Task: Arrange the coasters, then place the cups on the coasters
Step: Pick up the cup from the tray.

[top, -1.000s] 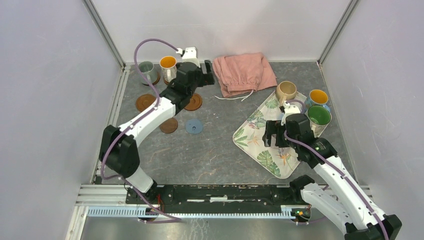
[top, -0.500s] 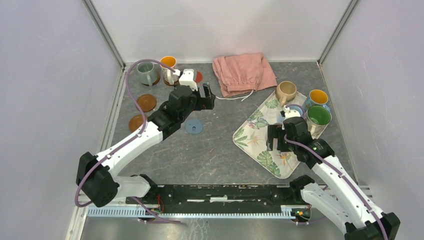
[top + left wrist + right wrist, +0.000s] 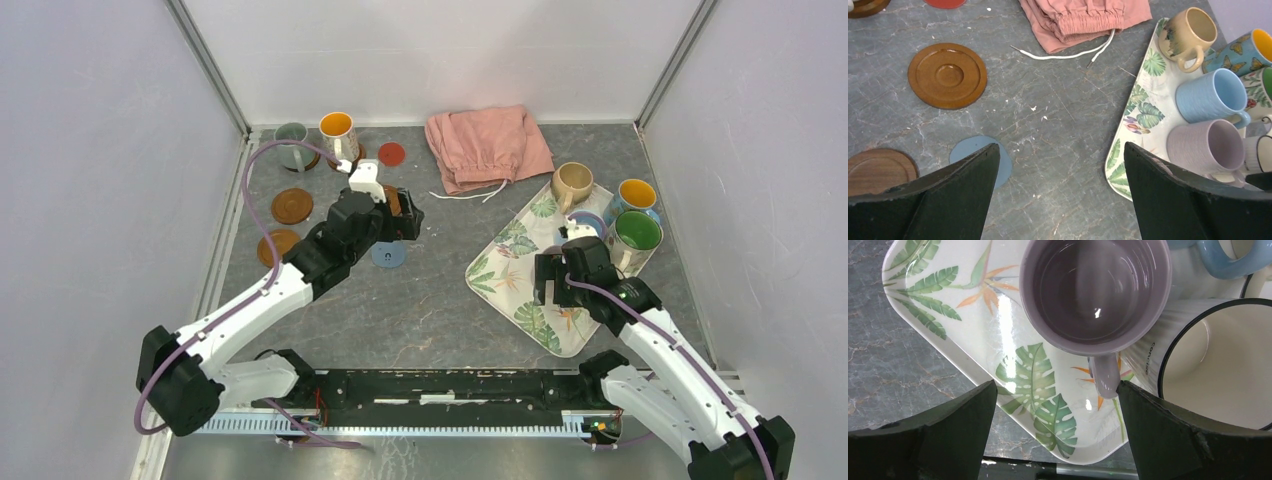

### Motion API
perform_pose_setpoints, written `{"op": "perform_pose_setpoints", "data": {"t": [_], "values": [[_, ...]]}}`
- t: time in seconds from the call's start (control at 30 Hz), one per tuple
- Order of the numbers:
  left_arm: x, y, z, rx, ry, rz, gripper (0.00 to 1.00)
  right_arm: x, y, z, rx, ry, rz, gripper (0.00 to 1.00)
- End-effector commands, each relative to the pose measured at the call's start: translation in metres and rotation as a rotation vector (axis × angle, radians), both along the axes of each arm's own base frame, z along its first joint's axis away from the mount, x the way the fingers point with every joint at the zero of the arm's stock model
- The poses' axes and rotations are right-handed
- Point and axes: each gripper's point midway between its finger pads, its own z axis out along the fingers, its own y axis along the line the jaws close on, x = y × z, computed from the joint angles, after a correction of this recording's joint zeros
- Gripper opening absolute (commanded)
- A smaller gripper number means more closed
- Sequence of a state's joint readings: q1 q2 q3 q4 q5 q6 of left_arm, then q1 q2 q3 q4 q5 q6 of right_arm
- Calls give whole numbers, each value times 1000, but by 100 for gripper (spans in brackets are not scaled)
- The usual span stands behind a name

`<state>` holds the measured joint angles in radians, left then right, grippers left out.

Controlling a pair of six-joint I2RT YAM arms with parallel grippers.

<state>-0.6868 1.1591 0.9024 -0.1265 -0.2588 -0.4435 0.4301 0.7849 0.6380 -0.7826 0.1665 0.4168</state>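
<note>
Bearing small blurred lettering [image 3: 1149,359]: cream cup [image 3: 1209,371]

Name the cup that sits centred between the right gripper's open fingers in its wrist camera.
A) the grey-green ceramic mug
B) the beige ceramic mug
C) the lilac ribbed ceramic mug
C: in the right wrist view the lilac ribbed ceramic mug lies just ahead of the open right gripper, between its fingers, standing on the leaf-patterned tray.
</note>
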Motion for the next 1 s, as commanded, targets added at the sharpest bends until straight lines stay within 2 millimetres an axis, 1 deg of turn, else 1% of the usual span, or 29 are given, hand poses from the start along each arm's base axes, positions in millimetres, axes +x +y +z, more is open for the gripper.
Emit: {"op": "perform_pose_setpoints", "data": {"t": [0.0,0.17,0.3,0.4,0.57,0.63,0.87,0.97], "values": [[-13,-1,9,-83,4,-13,100,-1,8,-11,39,21,0,98],[-22,1,1,-73,30,-33,100,0,25,-15,80,32,34,98],[-27,4,1,-68,30,-43,100,3,46,-15,94,28,72,98],[-30,5,3,-68,27,-49,100,8,65,-10,110,17,103,98],[-35,8,4,-81,31,-49,100,25,97,3,169,-26,140,98],[-37,9,3,-84,32,-48,100,32,106,7,181,-36,149,98],[-40,13,0,-87,37,-39,100,58,124,20,177,-77,173,98],[-41,14,-4,-82,43,-36,100,64,124,29,164,-98,169,98]]}}
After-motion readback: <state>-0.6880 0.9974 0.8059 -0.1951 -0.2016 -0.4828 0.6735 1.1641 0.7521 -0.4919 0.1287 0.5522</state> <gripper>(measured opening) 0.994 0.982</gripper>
